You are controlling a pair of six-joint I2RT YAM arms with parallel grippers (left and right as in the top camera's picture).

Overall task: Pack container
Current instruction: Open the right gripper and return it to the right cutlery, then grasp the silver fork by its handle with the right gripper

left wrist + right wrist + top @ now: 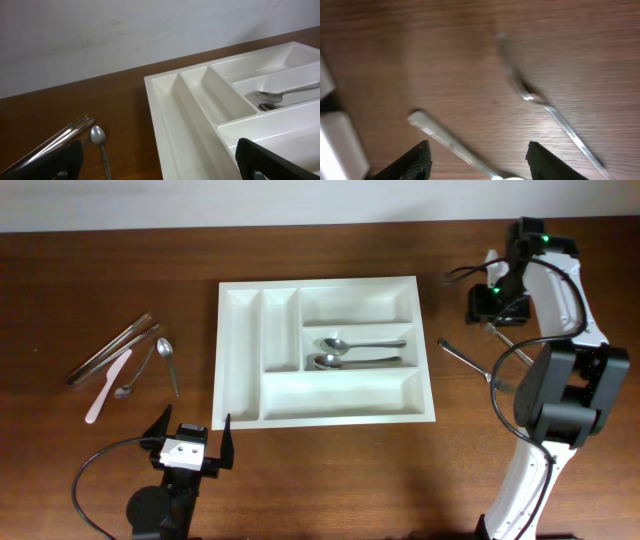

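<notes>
overhead shows two spoons (345, 343) in the container (240, 350); my right wrist view shows only blurred cutlery (535, 97) on the table (395, 50). my right gripper (479, 149) hovers there, fingers (417, 161) apart; my left gripper (196, 422) is likewise spread.

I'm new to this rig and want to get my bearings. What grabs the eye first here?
The white cutlery tray in the middle of the table stands out, with two spoons in its middle long compartment. To its left lies loose cutlery with a pink utensil. On the other side, more metal pieces lie near the open right gripper.
</notes>
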